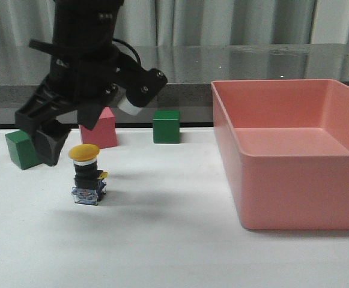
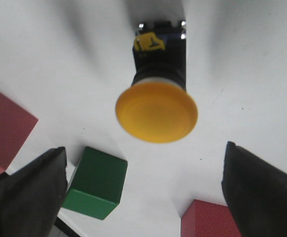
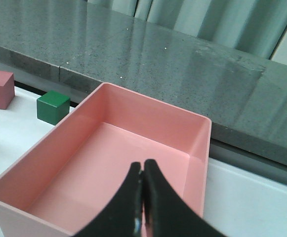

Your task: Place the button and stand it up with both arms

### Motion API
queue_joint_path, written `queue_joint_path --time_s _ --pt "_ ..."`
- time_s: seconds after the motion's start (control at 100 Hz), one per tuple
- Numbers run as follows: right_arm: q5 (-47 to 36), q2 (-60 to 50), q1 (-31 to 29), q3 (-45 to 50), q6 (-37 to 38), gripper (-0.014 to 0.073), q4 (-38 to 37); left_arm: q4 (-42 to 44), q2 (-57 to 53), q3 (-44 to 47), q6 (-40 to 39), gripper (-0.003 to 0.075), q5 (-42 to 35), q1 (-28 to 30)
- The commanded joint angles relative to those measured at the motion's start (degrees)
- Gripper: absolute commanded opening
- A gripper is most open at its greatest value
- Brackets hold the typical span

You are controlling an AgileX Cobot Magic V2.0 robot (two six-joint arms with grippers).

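Two arms: your left gripper [image 1: 66, 141] hangs over the button, your right gripper [image 3: 142, 197] is above the pink bin [image 1: 294, 198].
Button: the button [image 1: 87, 174] stands upright on the white surface [image 1: 162, 240], yellow cap up, clear block down, in front of the cubes and well apart from the bin.
Left gripper: released, with both fingers [image 2: 29, 197] spread wide to either side of the cap and touching nothing.
Right gripper: clenched, fingertips together with nothing between them.
Nearby: a green cube [image 1: 21, 149] and a pink block [image 1: 102, 128] sit behind the button; another green cube [image 1: 166, 126] sits further right.
Done: by the look of it the main job is finished, since the button stands unaided.
Left: you probably only need to lift the left arm straight up and clear; watch that neither finger clips the cap and tips it.
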Motion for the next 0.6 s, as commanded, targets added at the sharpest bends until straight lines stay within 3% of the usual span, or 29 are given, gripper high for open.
queue_joint_path --time_s 0.0,0.11,0.19,0.28,0.53,0.59 --pt "-4.1 0.0 -0.3 -1.6 0.0 -0.0109 0.3 1.3 -5.4 -1.6 -0.4 0.0610 3.2 1.2" --pt "-4.1 0.0 -0.3 -1.6 0.0 -0.0109 0.3 1.2 -8.4 -1.6 -1.1 0.0607 3.2 3.1" --pt "-4.1 0.0 -0.3 -1.6 0.0 -0.0109 0.3 1.2 -10.4 -1.6 -7.3 0.0571 3.2 4.2" --pt "-4.1 0.0 -0.3 -1.6 0.0 -0.0109 0.3 1.3 -12.9 -1.6 -11.5 0.0456 2.5 5.4" --pt "-4.1 0.0 -0.3 -1.6 0.0 -0.0109 0.3 0.6 -19.2 -1.6 -25.2 -0.0022 0.6 10.4" --pt "-4.1 0.0 -0.3 -1.6 0.0 -0.0109 0.3 -0.1 -20.6 -1.6 -30.4 -0.0019 -0.3 12.3"
